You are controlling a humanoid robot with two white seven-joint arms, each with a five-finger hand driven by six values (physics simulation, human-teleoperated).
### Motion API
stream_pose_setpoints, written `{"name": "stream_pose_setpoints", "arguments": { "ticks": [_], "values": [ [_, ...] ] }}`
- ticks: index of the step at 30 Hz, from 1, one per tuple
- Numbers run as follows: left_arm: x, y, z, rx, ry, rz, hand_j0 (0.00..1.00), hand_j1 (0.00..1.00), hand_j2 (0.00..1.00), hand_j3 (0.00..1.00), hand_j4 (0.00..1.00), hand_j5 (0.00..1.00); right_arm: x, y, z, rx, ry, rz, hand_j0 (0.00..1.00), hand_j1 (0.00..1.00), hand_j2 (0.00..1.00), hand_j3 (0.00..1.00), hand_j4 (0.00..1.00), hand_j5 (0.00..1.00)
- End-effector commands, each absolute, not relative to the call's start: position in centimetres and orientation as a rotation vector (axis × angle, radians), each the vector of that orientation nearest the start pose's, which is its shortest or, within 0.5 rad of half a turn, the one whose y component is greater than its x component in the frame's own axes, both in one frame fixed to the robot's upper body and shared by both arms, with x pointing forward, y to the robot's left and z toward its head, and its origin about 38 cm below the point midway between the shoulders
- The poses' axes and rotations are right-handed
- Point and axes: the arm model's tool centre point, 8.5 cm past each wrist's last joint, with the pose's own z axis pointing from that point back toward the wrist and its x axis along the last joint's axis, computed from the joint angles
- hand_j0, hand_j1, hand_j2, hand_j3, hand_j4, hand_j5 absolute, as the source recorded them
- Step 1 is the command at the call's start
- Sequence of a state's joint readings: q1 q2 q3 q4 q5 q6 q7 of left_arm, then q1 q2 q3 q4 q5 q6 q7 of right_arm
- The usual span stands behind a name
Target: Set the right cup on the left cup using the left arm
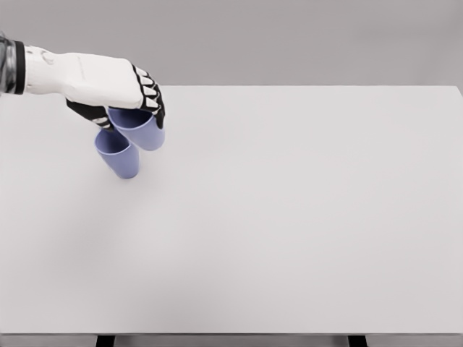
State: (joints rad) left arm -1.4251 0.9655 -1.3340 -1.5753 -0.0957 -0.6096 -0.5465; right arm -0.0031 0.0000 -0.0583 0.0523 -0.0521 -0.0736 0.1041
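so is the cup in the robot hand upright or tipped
Tipped: the held cup leans in the left robot hand, its base angled lower right, beside the other cup.

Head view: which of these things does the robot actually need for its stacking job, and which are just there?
Part of the job:
- left hand, fingers wrapped around the held cup
- held cup, purple
- second purple cup, just below and left of it

Just there:
- white table
- nothing else in view
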Motion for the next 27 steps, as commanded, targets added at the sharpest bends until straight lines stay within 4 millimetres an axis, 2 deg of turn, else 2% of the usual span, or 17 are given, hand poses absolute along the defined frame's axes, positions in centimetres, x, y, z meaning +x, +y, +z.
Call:
{"name": "stream_pose_setpoints", "arguments": {
  "ticks": [1, 16, 27],
  "values": [
    [43.7, 24.8, 35.7, -0.478, 1.648, 2.958, 0.67, 0.67, 0.67, 0.67, 0.67, 0.67, -0.8, -26.3, -26.1, 0.013, -0.035, -0.108, 1.00, 1.00, 1.00, 1.00, 1.00, 1.00],
    [45.8, 27.6, 35.6, -0.576, 1.671, 3.040, 0.66, 0.66, 0.66, 0.66, 0.66, 0.66, -0.8, -26.3, -26.1, 0.013, -0.035, -0.108, 1.00, 1.00, 1.00, 1.00, 1.00, 1.00],
    [46.3, 29.0, 35.1, -0.608, 1.667, 3.084, 0.66, 0.66, 0.66, 0.66, 0.66, 0.66, -0.8, -26.2, -26.1, 0.013, -0.033, -0.108, 1.00, 1.00, 1.00, 1.00, 1.00, 1.00]
  ]
}}
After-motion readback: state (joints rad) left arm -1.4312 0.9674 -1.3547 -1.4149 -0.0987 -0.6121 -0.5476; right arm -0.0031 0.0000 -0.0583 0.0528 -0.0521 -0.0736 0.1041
